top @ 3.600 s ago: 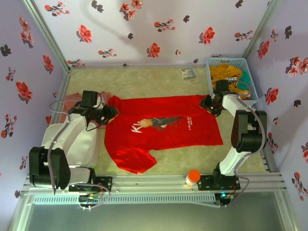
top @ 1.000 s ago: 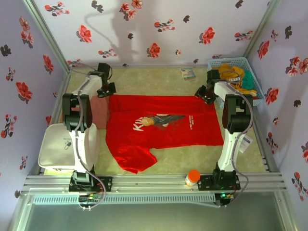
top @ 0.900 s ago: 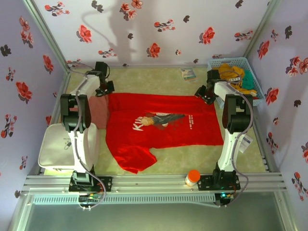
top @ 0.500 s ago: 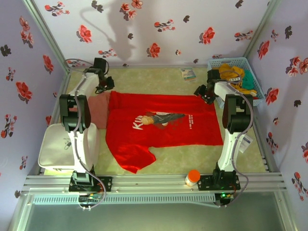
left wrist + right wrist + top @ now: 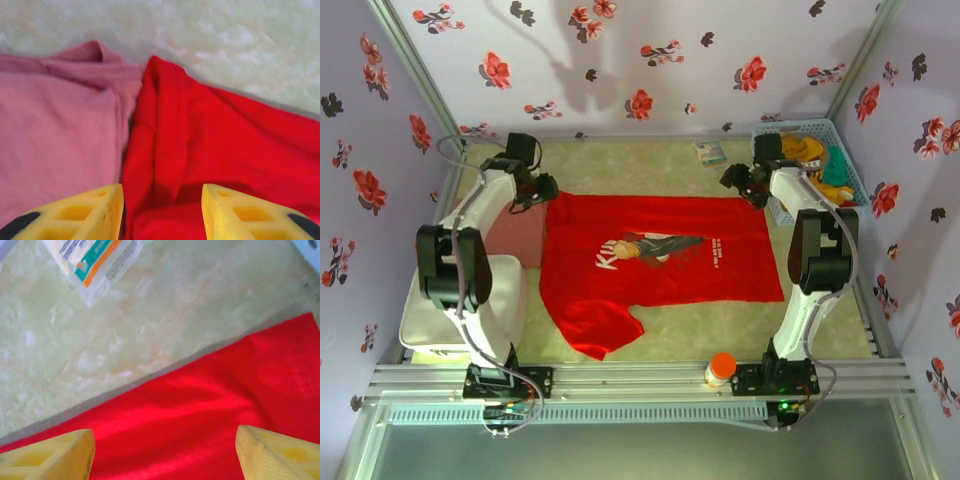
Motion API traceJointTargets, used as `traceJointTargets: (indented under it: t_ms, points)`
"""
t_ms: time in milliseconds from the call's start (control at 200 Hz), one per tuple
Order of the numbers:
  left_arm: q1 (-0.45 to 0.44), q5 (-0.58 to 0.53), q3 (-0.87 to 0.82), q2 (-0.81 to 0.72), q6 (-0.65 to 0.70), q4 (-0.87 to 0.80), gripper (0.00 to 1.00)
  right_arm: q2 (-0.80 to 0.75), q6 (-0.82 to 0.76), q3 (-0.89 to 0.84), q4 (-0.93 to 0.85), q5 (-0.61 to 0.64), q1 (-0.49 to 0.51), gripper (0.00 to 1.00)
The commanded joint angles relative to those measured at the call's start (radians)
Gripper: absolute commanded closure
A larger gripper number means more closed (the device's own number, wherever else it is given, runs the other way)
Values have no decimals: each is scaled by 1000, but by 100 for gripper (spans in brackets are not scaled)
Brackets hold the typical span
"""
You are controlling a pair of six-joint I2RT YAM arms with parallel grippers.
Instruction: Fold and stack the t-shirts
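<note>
Left gripper sits upper left in the top view, above the top left corner of the red t-shirt, jaws parted, nothing between them. In the left wrist view it is cut off by the bottom edge. Just two yellow fingers show, with an empty gap and bunched red cloth below. Can't tell if the tips touch the cloth. Pink t-shirt is partly hidden under the left arm, outline hard to make out. In the wrist view it takes the left half and touches the red shirt's rolled edge. Left arm reaches far forward, elbow out toward the left, above a white tub it partly covers.

Red t-shirt lies flat mid-frame on the beige mat, long axis left to right. One sleeve pokes toward lower left, and the right side is a straight edge. Chest print too small to read, collar unclear.

Right gripper is upper right, at the shirt's top right corner, jaws wide, holding nothing. In the right wrist view it has its fingers clipped at the bottom corners. Red edge runs diagonally, and a packet is cut off at the top left. Right arm stretches forward, wrist turned left. Blue basket at far upper right holds yellow and green cloth, partly behind the arm.
</note>
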Motion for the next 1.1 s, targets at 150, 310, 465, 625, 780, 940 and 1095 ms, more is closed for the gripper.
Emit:
traceJointTargets:
  t_ms: [150,310,465,625,780,940,1095]
  points:
    - [-32,148,-283,-231,-72,7,52,-236,-13,-232,-71,76,37,25]
    - [-62,179,-426,-402,-124,-102,51,-415,-22,-394,-136,161,37,26]
    - [-148,189,-530,-586,-223,-234,48,-601,3,-542,-161,166,35,19]
    - [-345,239,-683,-739,-447,-235,38,-694,13,-603,-247,210,34,17]
    - [-529,233,-796,-825,-629,-206,46,-734,65,-671,-273,188,22,18]
    - [-715,126,-856,-911,-696,-217,54,-790,100,-729,-269,233,-6,21]
    - [-862,104,-915,-913,-788,-141,58,-801,74,-741,-274,214,-39,21]
